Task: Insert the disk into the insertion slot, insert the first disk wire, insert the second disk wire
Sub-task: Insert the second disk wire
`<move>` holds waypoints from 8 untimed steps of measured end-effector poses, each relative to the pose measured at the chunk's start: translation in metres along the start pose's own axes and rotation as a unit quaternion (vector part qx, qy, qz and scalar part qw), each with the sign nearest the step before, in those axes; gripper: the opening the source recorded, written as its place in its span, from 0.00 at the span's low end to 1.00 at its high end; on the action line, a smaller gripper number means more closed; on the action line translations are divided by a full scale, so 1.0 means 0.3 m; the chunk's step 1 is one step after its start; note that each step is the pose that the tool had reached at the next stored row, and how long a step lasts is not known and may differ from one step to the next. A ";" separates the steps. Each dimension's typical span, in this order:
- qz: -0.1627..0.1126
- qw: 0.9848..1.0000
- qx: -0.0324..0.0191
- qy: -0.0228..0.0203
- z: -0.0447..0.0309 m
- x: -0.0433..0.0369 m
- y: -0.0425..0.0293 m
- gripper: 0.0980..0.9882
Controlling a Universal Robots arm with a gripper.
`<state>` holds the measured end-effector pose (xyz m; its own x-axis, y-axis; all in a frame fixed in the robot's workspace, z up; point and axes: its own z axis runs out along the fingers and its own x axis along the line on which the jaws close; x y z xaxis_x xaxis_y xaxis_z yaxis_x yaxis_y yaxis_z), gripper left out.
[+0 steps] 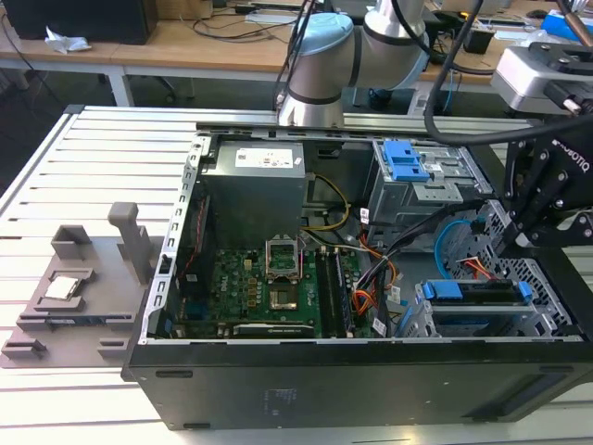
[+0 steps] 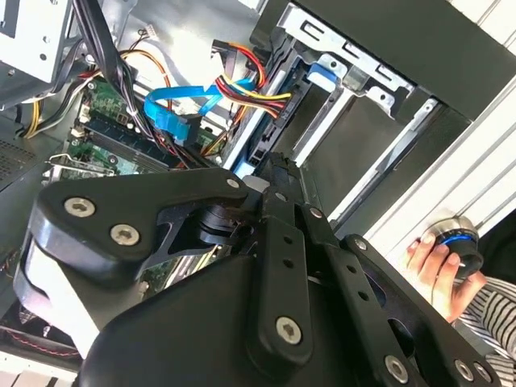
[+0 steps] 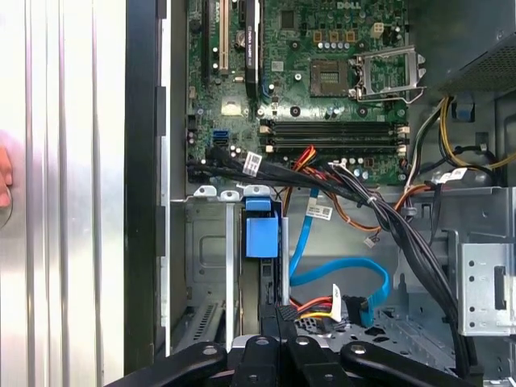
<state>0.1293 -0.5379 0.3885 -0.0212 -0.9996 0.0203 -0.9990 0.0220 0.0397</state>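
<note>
The disk (image 1: 474,293), in its bright blue carrier (image 3: 260,235), lies inside the insertion slot (image 1: 547,278), the low grey perforated cage at the case's front corner on the exterior view's right. My black gripper (image 1: 521,239) hangs just above that cage, its fingers (image 3: 283,313) drawn together with nothing visible between them. The first disk wire (image 1: 474,268), red-orange, has its connector (image 3: 333,297) at the disk's end, close to my fingertips. Behind the disk curls the second disk wire (image 3: 343,270), a blue flat loop (image 2: 173,113), free at its dark end connector.
A taller cage with a blue latch (image 1: 408,167) stands behind the slot. Black cable bundles (image 3: 387,218) cross between the green motherboard (image 1: 269,287) and the cages. A person's hand (image 2: 439,262) rests on a round knob outside the case. A grey fixture plate (image 1: 74,297) lies on the table at the exterior view's left.
</note>
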 end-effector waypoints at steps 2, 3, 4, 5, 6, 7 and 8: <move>0.000 1.000 0.000 0.000 0.000 0.000 0.007 0.01; 0.000 1.000 0.000 0.000 0.001 0.000 0.014 0.01; 0.000 1.000 0.000 0.000 0.001 0.000 0.019 0.01; 0.000 1.000 0.000 0.000 0.001 0.001 0.025 0.01; 0.000 1.000 0.000 0.000 0.001 0.001 0.028 0.01; 0.000 1.000 0.000 0.000 0.001 0.001 0.030 0.01; 0.000 1.000 0.000 0.000 0.001 0.000 0.035 0.01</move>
<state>0.1188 -0.5376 0.3885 -0.0211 -0.9996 0.0203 -0.9990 0.0219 0.0396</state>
